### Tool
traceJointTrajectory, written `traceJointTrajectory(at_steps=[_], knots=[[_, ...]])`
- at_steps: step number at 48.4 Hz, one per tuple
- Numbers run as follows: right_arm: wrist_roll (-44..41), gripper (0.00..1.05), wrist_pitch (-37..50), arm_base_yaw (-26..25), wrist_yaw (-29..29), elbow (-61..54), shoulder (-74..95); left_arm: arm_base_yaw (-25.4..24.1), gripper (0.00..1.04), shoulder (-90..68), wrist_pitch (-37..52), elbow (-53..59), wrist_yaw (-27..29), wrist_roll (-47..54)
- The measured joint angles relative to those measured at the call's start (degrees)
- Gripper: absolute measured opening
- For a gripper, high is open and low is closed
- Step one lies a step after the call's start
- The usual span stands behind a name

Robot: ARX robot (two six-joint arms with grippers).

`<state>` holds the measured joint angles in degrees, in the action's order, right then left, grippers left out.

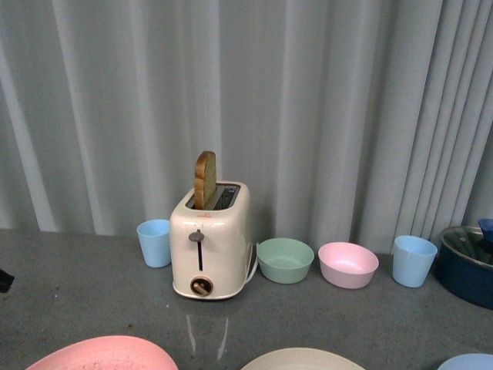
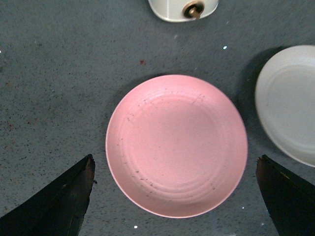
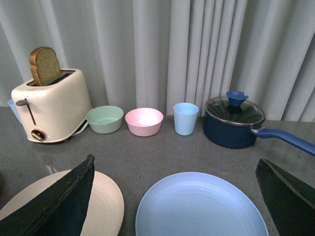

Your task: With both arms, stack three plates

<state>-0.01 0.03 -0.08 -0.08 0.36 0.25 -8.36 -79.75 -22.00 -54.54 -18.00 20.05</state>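
Spread wide and empty at the left jaws, hovering over the pink plate (image 2: 176,146) on the bench (image 2: 59,73). Likewise released at the right jaws, above the blue plate (image 3: 201,206). Between those two, unstacked, the cream plate (image 2: 288,103). Farther back, the toaster (image 1: 210,250).

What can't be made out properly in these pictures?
Front view: the pink plate, cream plate and blue plate are cut off by the bottom edge, the pot by the right edge.
Right wrist view: the left pincer hides part of the cream plate.
Left wrist view: an edge cuts off the toaster.
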Motion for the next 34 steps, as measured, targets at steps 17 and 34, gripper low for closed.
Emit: traceJointTrajectory(at_steps=[17, 34], knots=[[0.00, 0.97, 0.00, 0.00, 0.00, 0.00, 0.00, -2.75, 0.98, -22.99, -8.94, -17.57, 3.48, 8.15], [0.00, 0.97, 0.00, 0.00, 0.00, 0.00, 0.00, -3.45, 0.98, -31.82, -9.11, -19.39, 4.92, 9.44]])
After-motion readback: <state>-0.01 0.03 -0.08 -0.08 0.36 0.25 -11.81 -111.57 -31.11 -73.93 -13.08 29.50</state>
